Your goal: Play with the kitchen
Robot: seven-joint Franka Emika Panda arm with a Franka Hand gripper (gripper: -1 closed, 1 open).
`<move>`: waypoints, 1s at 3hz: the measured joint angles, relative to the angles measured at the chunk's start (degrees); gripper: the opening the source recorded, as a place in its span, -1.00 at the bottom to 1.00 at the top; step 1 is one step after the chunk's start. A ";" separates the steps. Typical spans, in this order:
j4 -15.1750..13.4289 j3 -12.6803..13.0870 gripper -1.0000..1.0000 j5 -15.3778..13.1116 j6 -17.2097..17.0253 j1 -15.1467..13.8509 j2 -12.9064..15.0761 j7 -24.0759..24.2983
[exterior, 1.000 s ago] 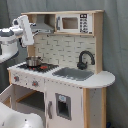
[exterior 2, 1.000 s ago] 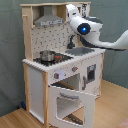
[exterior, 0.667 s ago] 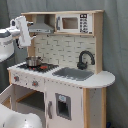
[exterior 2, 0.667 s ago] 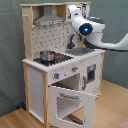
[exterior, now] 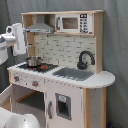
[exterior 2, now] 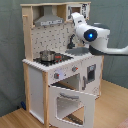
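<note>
Access below the counter (exterior 2: 37, 66) is being blocked by the dropped oven door (exterior 2: 72, 102); the hob (exterior: 39, 66) is being crowded by a pot (exterior 2: 47, 55).

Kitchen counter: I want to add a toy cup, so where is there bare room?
The white counter end beyond the sink and faucet is bare. The hob is crowded by the pot, with the arm over the sink side.

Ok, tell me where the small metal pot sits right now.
The pot stands on the hob, left of the sink in the first exterior view, under the grey hood.
</note>
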 joint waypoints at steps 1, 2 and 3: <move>-4.26 0.28 1.00 2.95 0.10 3.52 0.09 -0.11; -4.97 0.52 1.00 7.50 2.21 3.91 0.92 -2.64; -3.34 0.87 1.00 11.35 5.11 2.52 2.98 -6.15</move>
